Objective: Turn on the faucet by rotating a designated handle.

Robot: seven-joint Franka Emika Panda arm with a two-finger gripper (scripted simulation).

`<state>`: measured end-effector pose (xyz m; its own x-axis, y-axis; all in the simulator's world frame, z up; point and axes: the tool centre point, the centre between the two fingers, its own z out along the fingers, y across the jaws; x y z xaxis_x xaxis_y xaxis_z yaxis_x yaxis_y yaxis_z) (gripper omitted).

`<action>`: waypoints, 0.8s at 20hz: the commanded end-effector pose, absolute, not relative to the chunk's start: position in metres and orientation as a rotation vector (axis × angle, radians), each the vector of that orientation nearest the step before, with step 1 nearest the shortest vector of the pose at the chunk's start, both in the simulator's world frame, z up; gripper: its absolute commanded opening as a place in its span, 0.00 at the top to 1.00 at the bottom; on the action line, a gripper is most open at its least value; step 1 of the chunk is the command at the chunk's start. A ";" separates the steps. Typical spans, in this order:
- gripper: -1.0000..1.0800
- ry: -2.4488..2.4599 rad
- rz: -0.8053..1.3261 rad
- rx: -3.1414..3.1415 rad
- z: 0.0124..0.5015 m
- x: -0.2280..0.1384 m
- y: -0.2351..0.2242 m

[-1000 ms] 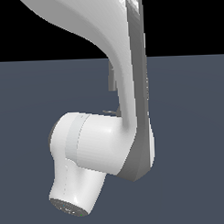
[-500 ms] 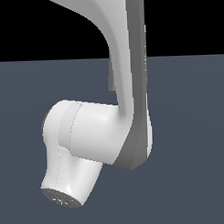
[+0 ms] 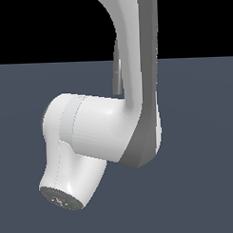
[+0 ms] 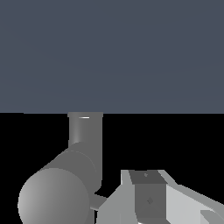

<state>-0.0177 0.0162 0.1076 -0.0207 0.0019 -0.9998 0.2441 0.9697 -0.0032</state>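
Note:
In the exterior view only a thin grey strip of the faucet shows behind my big white arm, which hides the gripper and the handle. The wrist view shows the faucet close up: a grey pipe rising from a thicker round-ended cylinder. A short thin grey stub beside that cylinder looks like the handle. My gripper sits right next to the stub. One pale finger with a darker pad is visible. I cannot tell whether it touches the stub or how the jaws stand.
A flat dark blue-grey floor spreads all around, with black background above it. My arm's elbow and wrist links fill the middle of the exterior view.
My arm's lower link has swung toward the exterior view's left and risen slightly. A bit more of the faucet's grey strip shows behind it.

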 end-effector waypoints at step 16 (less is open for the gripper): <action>1.00 1.586 -0.199 0.197 0.143 -0.025 -0.014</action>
<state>-0.0237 -0.0038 0.1312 -0.0437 0.0042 -0.9990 0.2359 0.9718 -0.0062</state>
